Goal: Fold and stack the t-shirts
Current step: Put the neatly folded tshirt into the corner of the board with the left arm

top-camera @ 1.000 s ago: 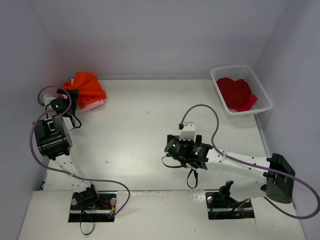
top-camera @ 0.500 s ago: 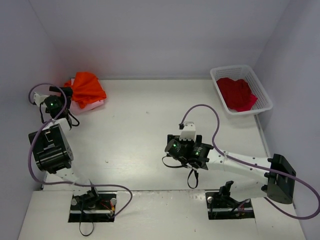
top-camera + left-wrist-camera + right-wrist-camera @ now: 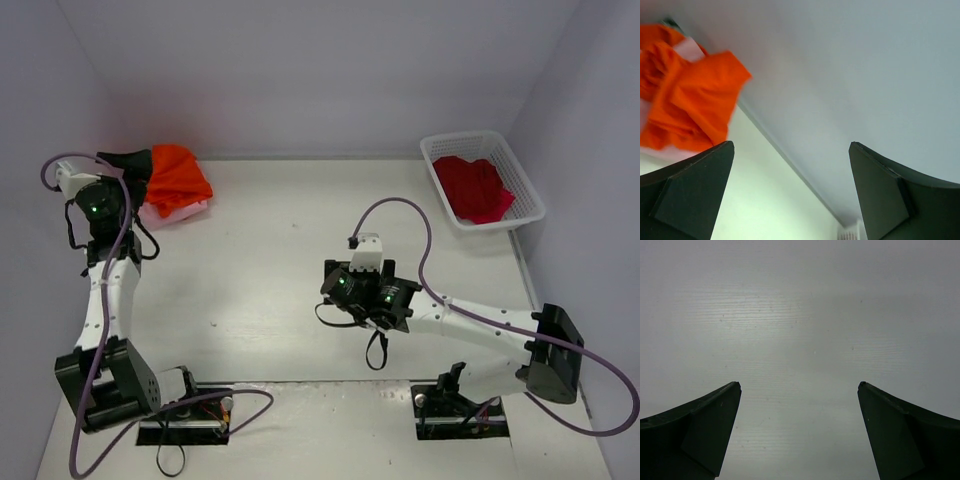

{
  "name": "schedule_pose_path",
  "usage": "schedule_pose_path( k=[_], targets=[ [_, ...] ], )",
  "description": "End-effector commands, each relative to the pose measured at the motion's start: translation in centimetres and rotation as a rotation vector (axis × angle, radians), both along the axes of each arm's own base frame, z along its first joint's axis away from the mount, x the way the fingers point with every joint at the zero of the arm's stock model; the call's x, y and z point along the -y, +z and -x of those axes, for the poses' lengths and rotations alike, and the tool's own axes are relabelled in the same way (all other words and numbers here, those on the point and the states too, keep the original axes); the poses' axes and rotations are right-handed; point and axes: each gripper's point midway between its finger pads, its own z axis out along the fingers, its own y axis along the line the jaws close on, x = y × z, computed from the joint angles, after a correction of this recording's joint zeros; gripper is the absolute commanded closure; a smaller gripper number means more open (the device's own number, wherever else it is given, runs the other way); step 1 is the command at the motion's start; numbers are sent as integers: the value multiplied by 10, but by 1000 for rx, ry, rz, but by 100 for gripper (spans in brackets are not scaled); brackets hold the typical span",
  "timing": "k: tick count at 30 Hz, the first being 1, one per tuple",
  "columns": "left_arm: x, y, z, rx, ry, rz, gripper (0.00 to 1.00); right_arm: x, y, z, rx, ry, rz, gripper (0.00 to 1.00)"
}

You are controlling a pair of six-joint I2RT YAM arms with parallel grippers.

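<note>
A crumpled orange t-shirt point(image 3: 176, 177) lies on a folded pale pink one point(image 3: 170, 211) at the far left of the table. It also shows at the upper left of the left wrist view point(image 3: 687, 100). A red t-shirt point(image 3: 473, 187) lies bunched in the white basket point(image 3: 436, 150) at the far right. My left gripper point(image 3: 127, 159) is open and empty, raised just left of the orange shirt, with its jaws wide apart point(image 3: 791, 145). My right gripper point(image 3: 338, 290) is open and empty, pointing down over bare table near the middle point(image 3: 799, 384).
Grey walls close in the table at the back and both sides. The left arm stands close to the left wall. A purple cable point(image 3: 420, 225) loops above the right arm. The basket's corner shows far off in the left wrist view point(image 3: 847, 233).
The left arm has stretched out and risen towards the far left corner, bringing its gripper beside the orange shirt. The right gripper has shifted slightly left.
</note>
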Motion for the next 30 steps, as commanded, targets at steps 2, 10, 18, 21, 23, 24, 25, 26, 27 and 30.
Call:
schedule_pose_path(
  k=[2, 10, 18, 21, 23, 24, 25, 26, 27, 30],
  targets=[
    [49, 3, 29, -4, -126, -6, 7, -7, 38, -17, 100, -16, -30, 0],
    [90, 23, -12, 76, -316, -98, 7, -6, 68, -12, 135, -1, -127, 0],
    [86, 20, -111, 121, -426, -140, 7, 15, 69, -2, 149, -32, -186, 0],
    [82, 9, -138, 121, -449, -158, 7, 14, 69, -3, 153, -30, -176, 0],
    [76, -1, -151, 116, -437, -164, 7, 12, 66, -5, 150, -23, -146, 0],
    [73, -3, -155, 119, -430, -166, 7, 11, 68, -7, 155, -26, -144, 0],
    [72, -16, -161, 103, -431, -157, 7, 10, 66, -8, 152, -27, -132, 0],
    [71, -18, -164, 101, -432, -159, 7, 9, 65, -8, 151, -25, -126, 0],
    [69, -25, -170, 93, -432, -160, 7, 7, 68, -10, 156, -27, -127, 0],
    [60, -38, -179, 76, -409, -177, 7, 5, 67, -12, 157, -26, -105, 0]
  ],
)
